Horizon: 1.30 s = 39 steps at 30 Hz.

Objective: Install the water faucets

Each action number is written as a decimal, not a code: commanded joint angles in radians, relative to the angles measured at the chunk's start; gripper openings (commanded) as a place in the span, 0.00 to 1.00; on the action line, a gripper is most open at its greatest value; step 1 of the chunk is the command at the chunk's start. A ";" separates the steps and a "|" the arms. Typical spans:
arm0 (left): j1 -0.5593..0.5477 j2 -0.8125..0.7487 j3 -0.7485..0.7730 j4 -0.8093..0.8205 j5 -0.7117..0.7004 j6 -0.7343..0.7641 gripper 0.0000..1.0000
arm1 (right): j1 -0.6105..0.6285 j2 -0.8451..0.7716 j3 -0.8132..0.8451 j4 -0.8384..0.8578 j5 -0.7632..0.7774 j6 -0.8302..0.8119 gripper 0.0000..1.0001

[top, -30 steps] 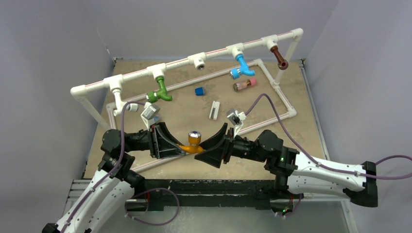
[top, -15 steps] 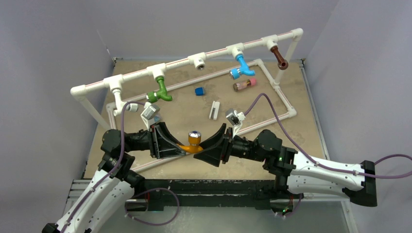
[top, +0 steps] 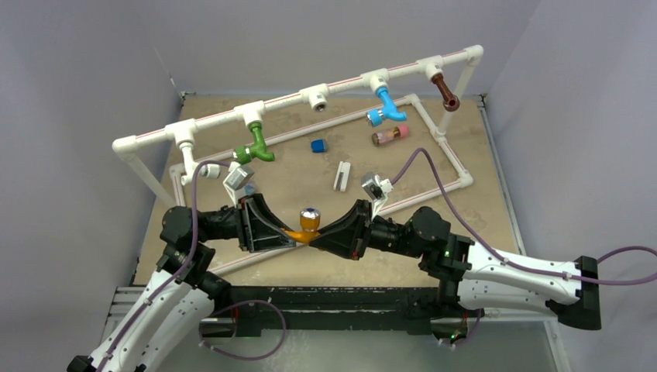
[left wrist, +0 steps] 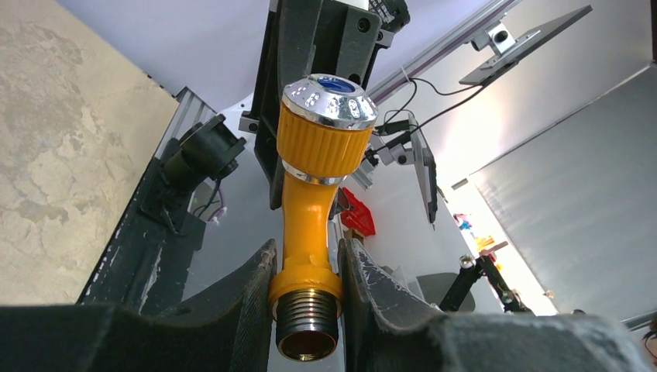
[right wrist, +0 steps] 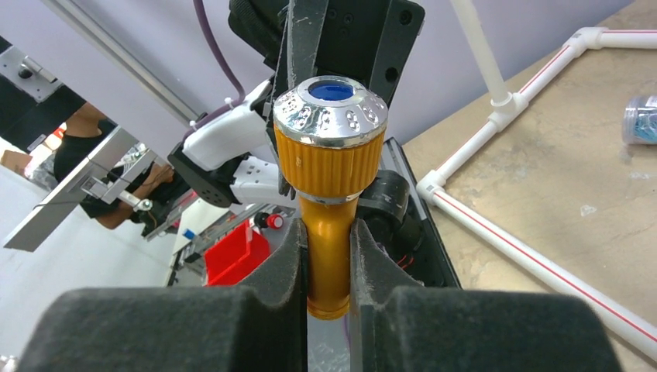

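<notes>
An orange faucet (top: 309,227) with a chrome cap hangs above the near table edge between both arms. My left gripper (top: 288,234) is shut on its threaded end (left wrist: 308,298), and my right gripper (top: 321,232) is shut on its orange stem (right wrist: 328,256). The chrome cap (right wrist: 330,108) points up. On the white pipe rack (top: 310,99) hang a green faucet (top: 255,149), a blue faucet (top: 386,107) and a brown faucet (top: 445,91). One tee socket (top: 318,98) on the rail between green and blue shows an open hole.
On the tan table lie a small blue block (top: 318,145), a white clip piece (top: 342,175) and a clear cylinder with a pink end (top: 390,136). The rack's white floor pipes (top: 449,159) frame the work area. Grey walls stand on both sides.
My right gripper has shut its jaws onto the orange faucet's stem; a second ago they stood apart around it. The left gripper and the faucet have not moved.
</notes>
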<state>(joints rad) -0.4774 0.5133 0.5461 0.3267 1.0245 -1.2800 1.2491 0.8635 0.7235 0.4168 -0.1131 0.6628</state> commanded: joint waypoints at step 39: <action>0.000 0.503 1.078 -0.935 -0.473 0.938 0.59 | 0.001 -0.140 0.336 -0.363 0.625 -0.339 0.00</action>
<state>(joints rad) -0.4782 0.9424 1.5059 -0.5198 0.7597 -0.5404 1.2499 0.7109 0.9936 0.0616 0.3523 0.4103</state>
